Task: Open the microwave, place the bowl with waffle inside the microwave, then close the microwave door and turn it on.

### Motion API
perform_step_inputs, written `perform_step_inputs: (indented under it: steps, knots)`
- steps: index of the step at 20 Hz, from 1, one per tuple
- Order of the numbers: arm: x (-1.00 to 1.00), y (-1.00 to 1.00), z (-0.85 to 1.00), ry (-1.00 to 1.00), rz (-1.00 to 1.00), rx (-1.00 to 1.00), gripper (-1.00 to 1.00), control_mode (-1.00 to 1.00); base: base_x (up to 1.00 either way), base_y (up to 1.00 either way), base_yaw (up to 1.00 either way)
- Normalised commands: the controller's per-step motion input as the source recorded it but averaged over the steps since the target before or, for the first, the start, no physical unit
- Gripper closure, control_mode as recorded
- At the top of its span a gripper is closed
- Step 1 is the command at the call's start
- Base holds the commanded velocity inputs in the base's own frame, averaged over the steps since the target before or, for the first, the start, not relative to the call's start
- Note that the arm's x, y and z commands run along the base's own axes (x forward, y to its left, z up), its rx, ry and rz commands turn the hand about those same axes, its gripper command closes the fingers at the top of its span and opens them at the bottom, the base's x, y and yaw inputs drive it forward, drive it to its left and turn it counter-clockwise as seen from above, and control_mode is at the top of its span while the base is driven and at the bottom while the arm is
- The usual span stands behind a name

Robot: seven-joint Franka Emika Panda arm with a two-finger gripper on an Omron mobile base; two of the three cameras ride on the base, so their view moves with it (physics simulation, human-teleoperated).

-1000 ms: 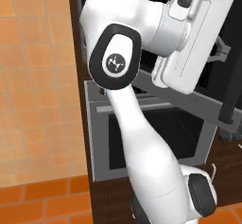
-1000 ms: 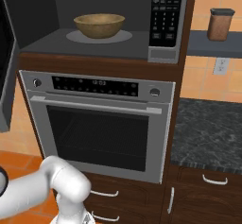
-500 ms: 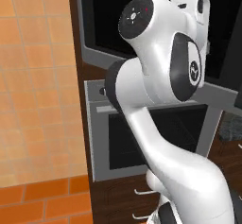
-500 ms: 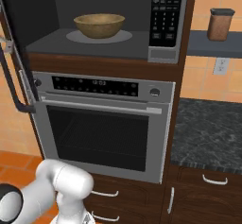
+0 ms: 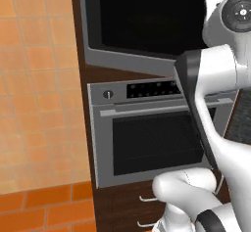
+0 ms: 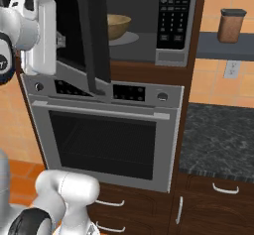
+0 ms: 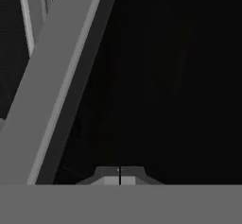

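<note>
1 bowl (image 6: 117,26) sits in your microwave (image 6: 149,26) at 12 o'clock, behind the half-swung microwave door (image 6: 94,35); gripper (image 7: 119,176) jaws seem closed together, holding nothing.

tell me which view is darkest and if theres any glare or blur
Hand view is darkest: the microwave door is near-black glass beside its grey frame. Left base view: the same glass reads flat black, no glare. Right base view is evenly lit, the bowl sharp in the cavity. No motion blur anywhere.
</note>
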Motion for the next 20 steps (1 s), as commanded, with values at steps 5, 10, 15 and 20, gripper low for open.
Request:
perform_step_inputs:
  steps: [5,10,15,20]
  knots:
    - [1.00,-0.57,-0.42,0.05,0.33,0.01,1.00,-1.00,0.00,0.00,0.00]
    - [1.00,-0.63,-0.32,0.08,0.23,0.07,1.00,-1.00,0.00,0.00,0.00]
    - [1.00,-0.53,-0.05,0.14,0.13,0.12,1.00,-1.00,0.00,0.00,0.00]
    - [1.00,-0.24,-0.16,0.18,0.02,0.05,1.00,-1.00,0.00,0.00,0.00]
